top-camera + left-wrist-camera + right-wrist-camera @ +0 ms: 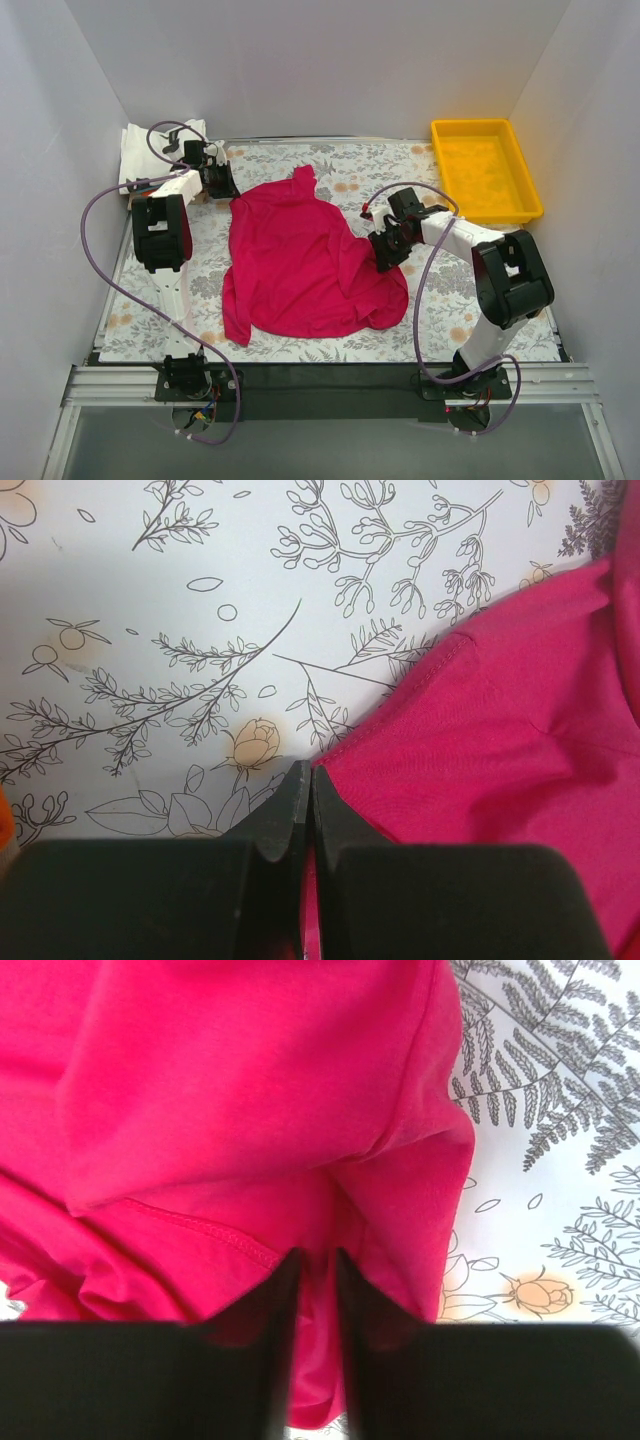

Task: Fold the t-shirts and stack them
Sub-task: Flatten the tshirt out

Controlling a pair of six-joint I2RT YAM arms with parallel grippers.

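Note:
The magenta-red t-shirt lies spread and rumpled on the flowered table cover in the middle. My left gripper is at the shirt's far left corner. In the left wrist view it is shut, with a thin edge of the red cloth pinched between the jaws. My right gripper is at the shirt's right edge. In the right wrist view it is closing on a fold of the red cloth. A white folded cloth lies at the back left, partly hidden by the left arm. The light blue shirt is out of view.
A yellow plastic tray stands at the back right. White walls close in the table on three sides. An orange sliver shows at the left edge of the left wrist view. The flowered cover lies bare to the right of the shirt.

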